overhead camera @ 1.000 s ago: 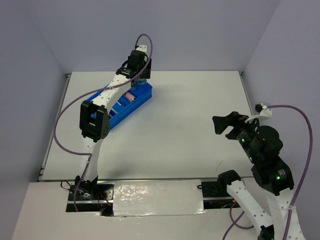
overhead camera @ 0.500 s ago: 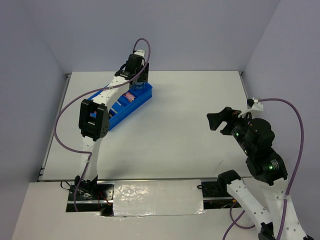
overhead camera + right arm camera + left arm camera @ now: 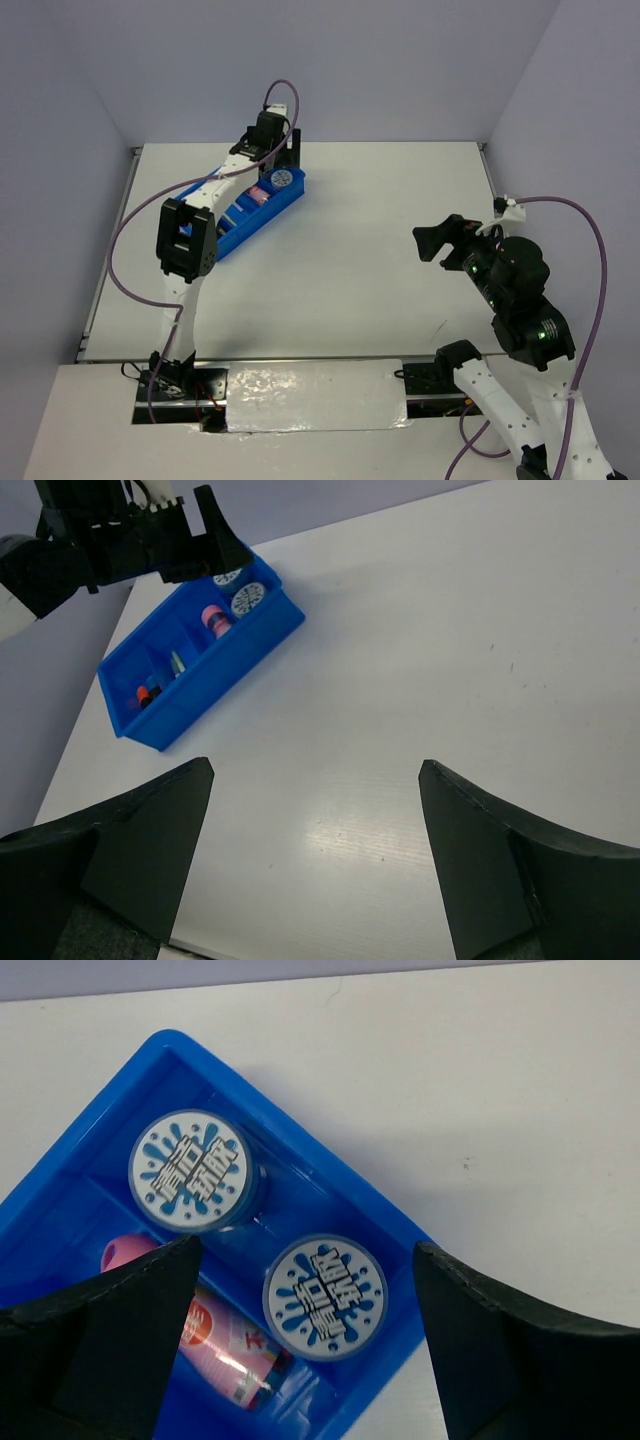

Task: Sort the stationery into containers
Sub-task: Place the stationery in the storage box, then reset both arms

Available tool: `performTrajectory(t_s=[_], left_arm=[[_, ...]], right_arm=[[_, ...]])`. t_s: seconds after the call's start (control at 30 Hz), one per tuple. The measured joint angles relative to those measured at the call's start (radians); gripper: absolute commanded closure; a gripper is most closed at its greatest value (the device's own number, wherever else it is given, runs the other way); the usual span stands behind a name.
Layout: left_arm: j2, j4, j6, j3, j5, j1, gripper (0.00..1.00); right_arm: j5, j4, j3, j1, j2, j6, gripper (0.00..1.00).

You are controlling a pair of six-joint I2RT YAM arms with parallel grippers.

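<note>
The blue tray (image 3: pixel 215 685) is set at the far left of the table (image 3: pixel 380 290), its long axis running on a slant from near-left to far-right in the top view. The left gripper (image 3: pixel 282 158) is held just above the tray's far end, its jaws spread wide with nothing between them. Directly beneath, in the left wrist view, two blue-white discs (image 3: pixel 190 1170) are seen lying flat and face up in the end compartment, just beside one another but not touching. The pink-capped bottle (image 3: pixel 230 1345) is laid on its side in the next compartment, across the tray's length. Further compartments toward the near end are shown in the right wrist view to hold other small pieces, among them one with an orange tip, though they are too small to be named with certainty. The right gripper (image 3: pixel 443 236) is held high over the right part of the table, well apart from the tray, with its fingers likewise parted and empty. No stationery is made out outside the tray in any view, so the sorting is judged to be done or nearly so. The relation that matters is that the discs lie straight below the left pincer. A vertical lift away from them is called for, and no reach by the farther right arm is needed.
</note>
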Motion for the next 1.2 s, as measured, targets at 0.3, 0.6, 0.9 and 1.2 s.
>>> performTrajectory(t_s=[0.3,0.6,0.9,1.2], left_arm=[[-0.349,-0.202,-0.104,-0.056,-0.095,0.002,0.01],[-1.065,-0.323,-0.211,-0.533,-0.254,0.075,0.01],[-1.387,-0.543,-0.222,-0.765,-0.319,0.087,0.01],[-1.703,-0.705,-0.222,-0.765,-0.328,0.087,0.01]], right_arm=[[0.036,-0.019,0.021,0.000,0.011,-0.048,0.08],[0.111,-0.109,0.098,0.005,0.003,-0.137,0.07],[0.142,-0.246,0.199,0.009,-0.041,-0.233,0.06],[0.152,-0.298,0.251,0.026,-0.148,-0.263,0.00]])
